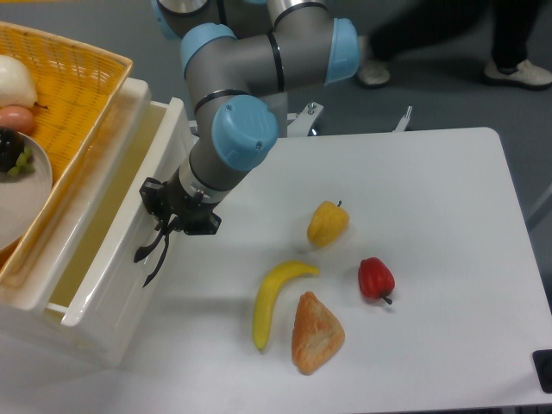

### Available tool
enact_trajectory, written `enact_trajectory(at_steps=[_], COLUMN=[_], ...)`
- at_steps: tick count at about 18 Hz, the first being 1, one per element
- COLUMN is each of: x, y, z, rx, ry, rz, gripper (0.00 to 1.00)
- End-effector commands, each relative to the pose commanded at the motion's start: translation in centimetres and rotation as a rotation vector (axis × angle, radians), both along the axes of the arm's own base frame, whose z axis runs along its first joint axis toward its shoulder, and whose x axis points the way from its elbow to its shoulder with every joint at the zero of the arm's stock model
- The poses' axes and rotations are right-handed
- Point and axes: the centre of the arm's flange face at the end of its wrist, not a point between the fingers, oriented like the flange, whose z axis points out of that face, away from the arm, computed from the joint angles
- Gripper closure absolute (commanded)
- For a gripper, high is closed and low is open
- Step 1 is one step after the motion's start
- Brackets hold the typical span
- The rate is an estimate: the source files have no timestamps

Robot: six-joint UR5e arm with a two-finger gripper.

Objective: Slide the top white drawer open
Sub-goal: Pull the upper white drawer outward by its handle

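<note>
The top white drawer [116,276] stands partly pulled out of the white cabinet [26,332] at the left, and its pale interior [103,224] shows from above. My gripper [153,256] hangs against the drawer's front face, its black fingers closed around the black curved handle there. Handle and fingers merge into one dark shape, so the handle itself is mostly hidden. The grey and blue arm [241,129] reaches down to it from the back of the table.
An orange basket [73,95] with a plate [26,194] and food sits on top of the cabinet. On the white table lie a banana [274,297], a yellow pepper [328,222], a red pepper [376,278] and a bread pastry [315,332], right of the drawer.
</note>
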Motion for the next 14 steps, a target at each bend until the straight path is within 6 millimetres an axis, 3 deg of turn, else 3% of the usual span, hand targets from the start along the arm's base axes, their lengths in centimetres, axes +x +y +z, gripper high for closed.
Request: enact_trajectory(at_steps=[14], x=[-2.7], y=[-0.8], z=[-0.4], rx=[-0.019], ry=[0.029], rz=[0.024], gripper=[0.79])
